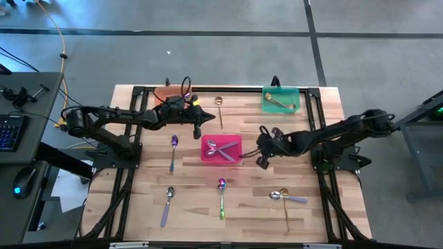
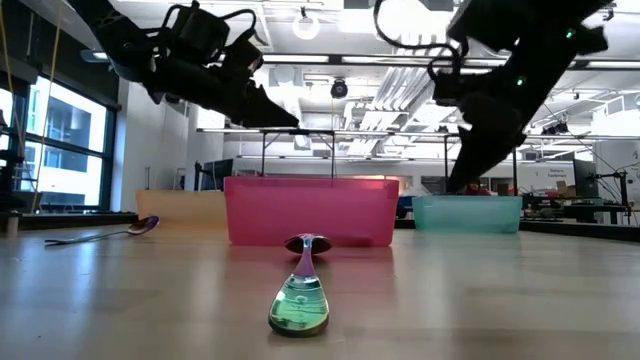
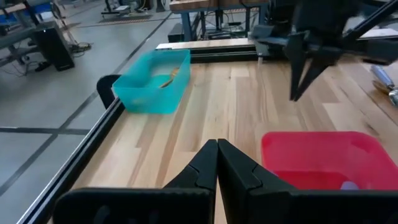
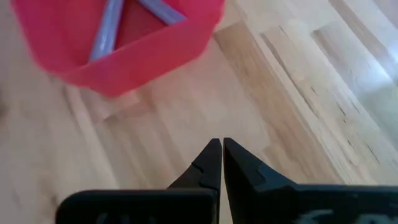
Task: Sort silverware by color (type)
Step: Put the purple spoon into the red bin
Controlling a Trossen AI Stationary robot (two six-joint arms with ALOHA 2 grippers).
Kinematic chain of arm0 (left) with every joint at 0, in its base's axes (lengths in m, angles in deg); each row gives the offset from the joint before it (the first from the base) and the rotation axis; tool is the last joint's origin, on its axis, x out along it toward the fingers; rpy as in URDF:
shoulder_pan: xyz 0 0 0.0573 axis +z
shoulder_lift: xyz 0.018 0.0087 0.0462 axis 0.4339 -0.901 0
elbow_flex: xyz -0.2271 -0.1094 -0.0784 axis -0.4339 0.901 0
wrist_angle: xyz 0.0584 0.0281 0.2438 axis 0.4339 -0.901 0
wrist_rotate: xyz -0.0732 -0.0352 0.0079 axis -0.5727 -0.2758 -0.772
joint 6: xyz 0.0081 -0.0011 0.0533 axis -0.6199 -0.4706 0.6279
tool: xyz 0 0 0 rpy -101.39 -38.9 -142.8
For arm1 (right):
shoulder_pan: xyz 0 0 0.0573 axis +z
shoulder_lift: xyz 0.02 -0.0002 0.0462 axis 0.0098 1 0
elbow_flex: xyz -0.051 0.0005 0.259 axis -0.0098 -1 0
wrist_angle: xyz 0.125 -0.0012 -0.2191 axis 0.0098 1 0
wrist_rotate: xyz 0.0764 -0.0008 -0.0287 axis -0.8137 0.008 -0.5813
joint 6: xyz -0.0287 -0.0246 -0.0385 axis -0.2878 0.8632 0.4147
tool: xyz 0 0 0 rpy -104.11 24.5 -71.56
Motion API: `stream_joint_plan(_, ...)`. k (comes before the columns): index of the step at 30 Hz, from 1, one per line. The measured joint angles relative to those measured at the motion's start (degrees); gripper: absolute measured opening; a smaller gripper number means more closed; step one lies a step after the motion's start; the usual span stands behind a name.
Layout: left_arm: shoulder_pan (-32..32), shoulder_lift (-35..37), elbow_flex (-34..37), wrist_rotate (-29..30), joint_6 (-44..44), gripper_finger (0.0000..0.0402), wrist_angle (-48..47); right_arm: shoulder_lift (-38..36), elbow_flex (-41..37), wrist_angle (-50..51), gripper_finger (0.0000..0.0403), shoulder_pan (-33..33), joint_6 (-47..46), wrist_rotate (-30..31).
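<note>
Pink bin (image 1: 221,149) sits mid-frame between our left gripper (image 1: 197,128) and right gripper (image 1: 261,160), jaws closed empty; spoons (image 1: 221,196) dot the open bench (image 1: 138,200) below.

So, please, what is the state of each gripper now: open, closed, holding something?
Left gripper: closed, empty, above the table behind the pink bin.
Right gripper: closed, empty, beside the pink bin.

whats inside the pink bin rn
The pink bin holds two crossed spoons with lilac handles. From the low view its wall hides them, and anything lying beneath them cannot be seen.
</note>
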Motion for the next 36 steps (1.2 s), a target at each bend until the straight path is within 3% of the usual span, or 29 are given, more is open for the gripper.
stream_joint_plan(13, -2.91, 0.0, 0.0, 0.28, -3.09, 0.0, -0.29, 0.0, 9.22, 17.53, 0.0, 12.6, -18.36, 1.0)
stream_joint_plan(22, -8.84, 0.0, 0.24, 2.0, -3.03, 0.0, 0.32, 0.0, 11.3, 22.13, 0.0, 21.77, -31.18, -1.38)
stream_joint_plan(29, -10.26, 0.0, 7.95, 3.78, -5.73, 0.0, 11.06, 0.13, 11.3, 23.96, 0.0001, 27.38, -39.91, -1.89)
stream_joint_plan(36, -10.5, 0.0, 13.2, 4.65, -8.0, 0.0, 13.61, 0.13, 11.3, 24.02, 0.0001, 31.61, -43.34, -2.29)
